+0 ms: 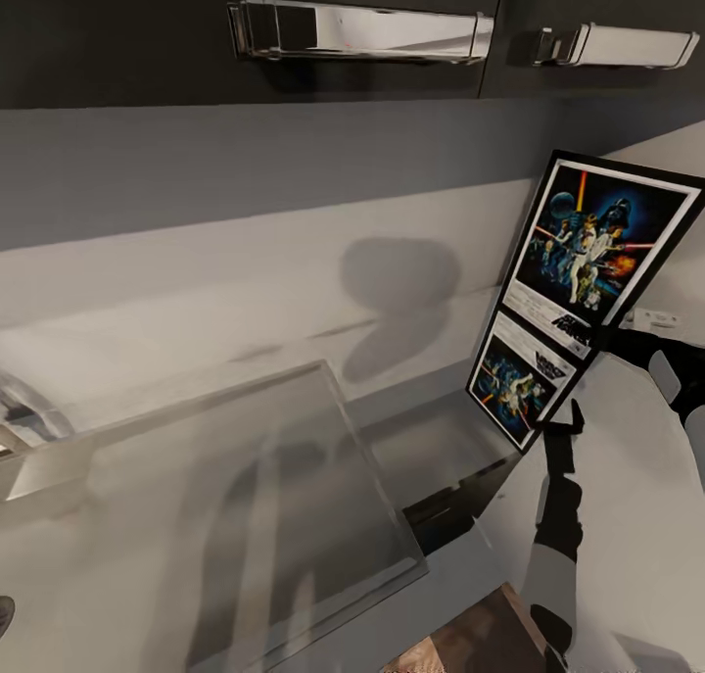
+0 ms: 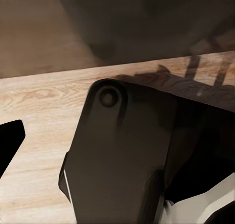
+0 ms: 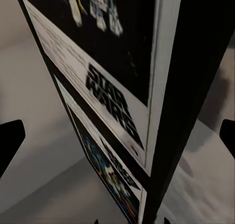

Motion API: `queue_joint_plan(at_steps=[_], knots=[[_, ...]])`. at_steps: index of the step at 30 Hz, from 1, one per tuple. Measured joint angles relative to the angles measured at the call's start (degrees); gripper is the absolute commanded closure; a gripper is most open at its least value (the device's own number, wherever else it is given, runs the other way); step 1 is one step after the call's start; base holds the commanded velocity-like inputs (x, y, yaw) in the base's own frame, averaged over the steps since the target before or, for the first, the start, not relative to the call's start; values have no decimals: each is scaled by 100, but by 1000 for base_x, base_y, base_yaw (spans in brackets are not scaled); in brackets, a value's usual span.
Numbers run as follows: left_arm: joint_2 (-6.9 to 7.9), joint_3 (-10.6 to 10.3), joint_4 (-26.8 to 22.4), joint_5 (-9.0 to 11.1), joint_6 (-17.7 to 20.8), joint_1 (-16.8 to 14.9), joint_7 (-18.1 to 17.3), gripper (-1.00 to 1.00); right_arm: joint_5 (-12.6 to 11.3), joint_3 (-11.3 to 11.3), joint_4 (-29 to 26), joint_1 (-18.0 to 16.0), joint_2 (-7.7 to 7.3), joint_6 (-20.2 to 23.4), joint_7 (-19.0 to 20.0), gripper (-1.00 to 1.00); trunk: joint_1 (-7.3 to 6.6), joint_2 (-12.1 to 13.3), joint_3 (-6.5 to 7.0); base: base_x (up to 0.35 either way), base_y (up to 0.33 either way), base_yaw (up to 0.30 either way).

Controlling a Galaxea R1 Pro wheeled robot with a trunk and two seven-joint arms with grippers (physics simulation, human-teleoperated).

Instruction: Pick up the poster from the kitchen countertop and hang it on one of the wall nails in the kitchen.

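Note:
The poster (image 1: 597, 242) stands upright and slightly tilted at the back right of the glossy kitchen countertop (image 1: 411, 404), in the corner against the wall. Its upside-down reflection (image 1: 524, 374) shows in the slab below it. My right gripper (image 1: 622, 389) is open at the poster's lower right corner, one black finger (image 1: 573, 420) in front of the frame. In the right wrist view the poster (image 3: 112, 77) is very close, and its frame edge runs between the spread fingertips (image 3: 11, 143) of the right gripper (image 3: 117, 136). The left gripper (image 2: 117, 141) hangs low over wooden floor, one fingertip (image 2: 10, 141) far out.
A sink basin (image 1: 225, 516) is sunk into the counter at the left, with a chrome faucet (image 1: 29, 428) at its far edge. Dark upper cabinets with chrome handles (image 1: 357, 31) hang overhead. A white wall outlet (image 1: 654, 318) sits right of the poster. A dark robot part (image 2: 122, 155) lies under the left wrist.

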Motion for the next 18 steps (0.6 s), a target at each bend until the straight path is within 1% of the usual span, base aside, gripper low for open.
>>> queue_joint_plan(at_steps=[18], knots=[[0, 0, 0, 0, 0, 0, 0, -100, -11, -2, -39, 0, -76, -10, 6, -100, 0, 0, -167, 0, 0, 0]])
